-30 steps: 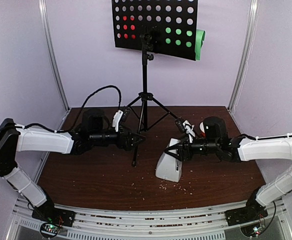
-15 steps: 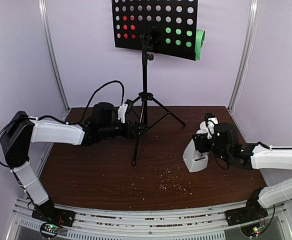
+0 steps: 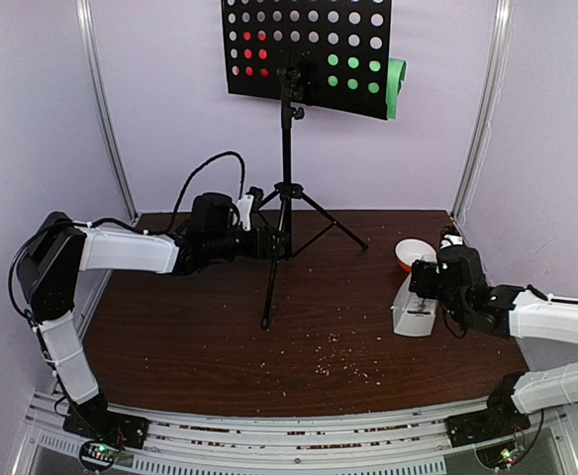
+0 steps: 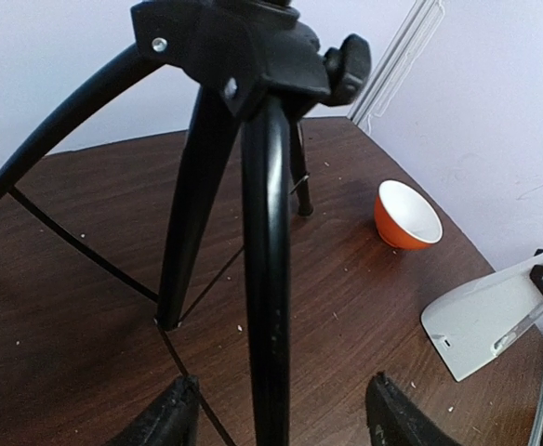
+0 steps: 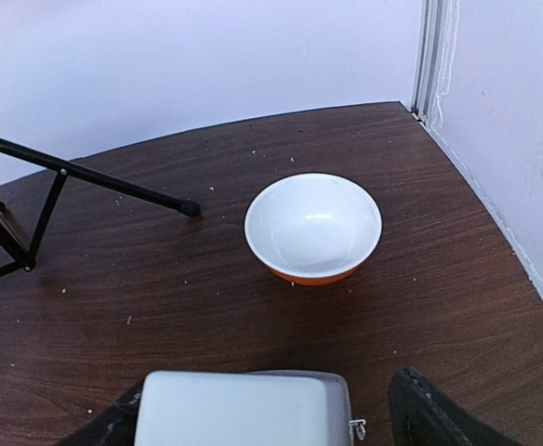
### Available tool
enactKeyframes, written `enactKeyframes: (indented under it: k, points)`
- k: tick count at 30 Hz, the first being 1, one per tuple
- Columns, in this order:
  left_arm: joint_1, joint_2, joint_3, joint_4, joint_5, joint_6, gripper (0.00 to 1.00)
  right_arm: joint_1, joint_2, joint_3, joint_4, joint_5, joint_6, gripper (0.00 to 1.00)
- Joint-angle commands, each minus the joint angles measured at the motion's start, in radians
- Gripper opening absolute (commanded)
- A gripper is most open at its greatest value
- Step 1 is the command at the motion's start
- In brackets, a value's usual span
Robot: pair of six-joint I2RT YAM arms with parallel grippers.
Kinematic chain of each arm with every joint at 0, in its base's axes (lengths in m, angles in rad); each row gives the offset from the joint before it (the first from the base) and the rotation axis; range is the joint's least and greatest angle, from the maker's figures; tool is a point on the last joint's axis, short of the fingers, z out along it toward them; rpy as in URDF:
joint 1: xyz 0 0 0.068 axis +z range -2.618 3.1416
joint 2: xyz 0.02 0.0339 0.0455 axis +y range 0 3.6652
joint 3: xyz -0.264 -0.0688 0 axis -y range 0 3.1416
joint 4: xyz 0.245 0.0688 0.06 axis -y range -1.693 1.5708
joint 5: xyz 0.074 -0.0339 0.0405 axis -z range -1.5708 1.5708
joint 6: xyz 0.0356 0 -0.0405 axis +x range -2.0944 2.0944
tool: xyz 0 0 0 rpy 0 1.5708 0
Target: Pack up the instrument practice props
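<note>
The black perforated music stand (image 3: 307, 45) stands on tripod legs (image 3: 287, 213) at the back centre. Red sheets (image 3: 254, 54) and green sheets (image 3: 396, 87) show behind its plate. My left gripper (image 3: 269, 242) is open, with one tripod leg (image 4: 267, 307) between its fingers (image 4: 174, 418), neither touching it. The white metronome (image 3: 413, 312) lies on the table at the right, also in the left wrist view (image 4: 490, 311). My right gripper (image 3: 426, 285) is open around it (image 5: 244, 409), with a gap to the right finger (image 5: 430, 413).
A small orange-and-white bowl (image 3: 414, 254) sits just beyond the metronome, near the right wall (image 5: 313, 226). A tripod foot (image 5: 190, 208) ends left of the bowl. Crumbs (image 3: 343, 356) dot the brown table. Side walls and rails close in the table.
My right arm carried the metronome from the table's middle to the right, beside the bowl, and its jaws now stand apart from it. My left gripper moved back along the tripod toward its hub.
</note>
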Motion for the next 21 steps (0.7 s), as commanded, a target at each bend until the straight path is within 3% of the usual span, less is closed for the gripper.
enactKeyframes:
  k: [1, 11, 21]
  points:
    - [0.01, 0.037, 0.056, 0.018, 0.01, 0.006, 0.63, -0.008, -0.056, -0.018, -0.004, -0.013, -0.004, 0.88]
    - [0.026, 0.095, 0.119, -0.009, 0.028, 0.032, 0.53, -0.009, -0.215, -0.063, 0.057, -0.031, -0.021, 0.94]
    - [0.027, 0.092, 0.12, -0.051, 0.045, 0.092, 0.01, -0.01, -0.443, -0.226, 0.304, -0.139, -0.04, 1.0]
